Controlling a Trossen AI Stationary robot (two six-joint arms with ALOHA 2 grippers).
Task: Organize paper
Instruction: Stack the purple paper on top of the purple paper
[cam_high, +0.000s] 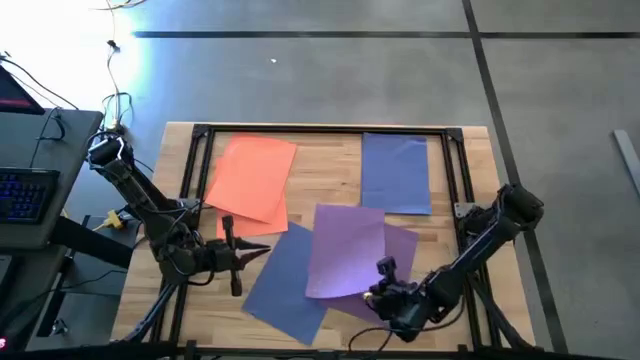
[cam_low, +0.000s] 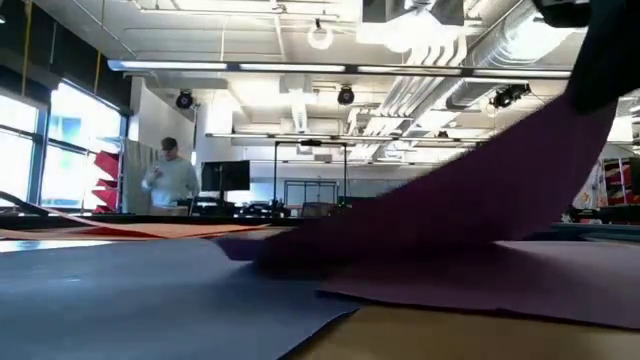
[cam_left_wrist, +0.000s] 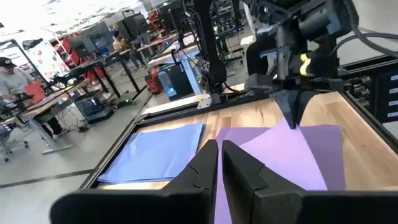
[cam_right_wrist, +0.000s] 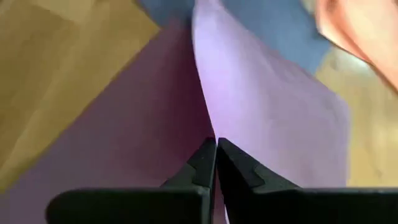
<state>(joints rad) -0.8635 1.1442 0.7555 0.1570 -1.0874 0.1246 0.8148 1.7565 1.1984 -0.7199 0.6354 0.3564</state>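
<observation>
Two purple sheets (cam_high: 345, 250) overlap near the wooden worktop's (cam_high: 455, 310) front edge; the right pincer (cam_right_wrist: 216, 163) is clenched on the top one's corner, lifting it. A blue sheet (cam_high: 285, 280) lies partly beneath. Orange sheets (cam_high: 250, 175) and another blue sheet (cam_high: 395, 172) lie flat farther back. Left pincer (cam_high: 255, 252), clenched empty, hovers beside the blue sheet.

four cameras on one desk

high view looks straight down on the whole desk (cam_high: 330, 145); low view sits at desktop level, facing the room; each wrist view looks forward past its own hand — close in. all four share the lifted purple sheet (cam_high: 345, 250).
</observation>
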